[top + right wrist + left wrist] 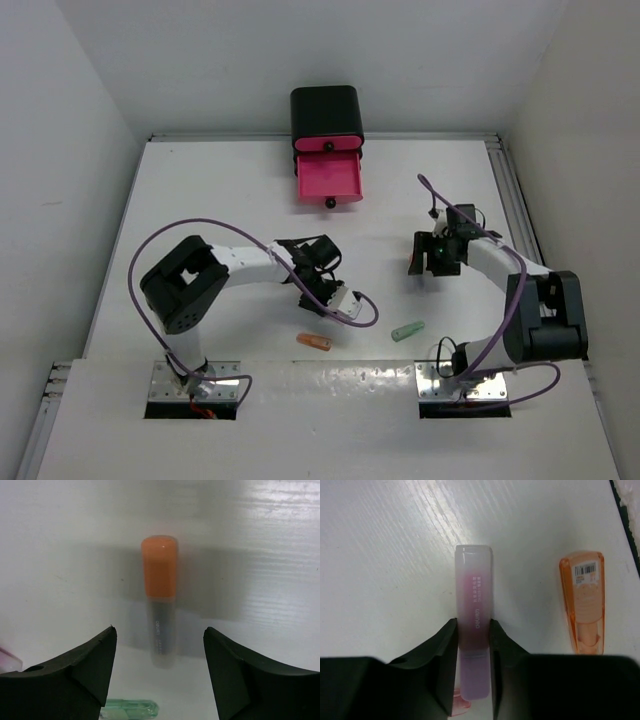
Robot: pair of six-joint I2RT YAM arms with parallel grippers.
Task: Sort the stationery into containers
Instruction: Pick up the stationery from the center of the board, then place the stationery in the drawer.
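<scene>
**Left wrist view.** Shows the left gripper (472, 626) clenched on the purple stick (473, 595), with both black fingers (445, 645) pressed against its long sides. Finds that stick lying lengthwise on the white table (380, 555), paler end pointing away from the camera. Catches a sliver of a pink piece (457, 706) beside the stick's near end, against the left finger; too little of it shows to tell more. Puts the orange-white piece (582, 605) to the right, parallel to the purple stick and apart from it, barcode label at its far end.

**Right wrist view.** Shows the right gripper (160, 630) released, jaws spread wide and touching nothing. Finds the orange stick (160, 600) on the table ahead, centred in the gap, orange cap away from the camera, greyish body nearer. Catches the green stick (131, 710) at the bottom edge, lying crosswise by the left finger.

**Top view.** Places the black box (326, 112) at the far edge of the table, holding 2 drawers: the upper pink drawer (327, 144) closed, the lower pink drawer (328, 178) pulled out toward the arms. Sets both grippers mid-table, well apart and short of the box. Shows the orange stick at the right gripper's tips. Shows the orange-white piece near the front seam, the green stick to its right. Cannot make out the purple stick, hidden under the left wrist.
</scene>
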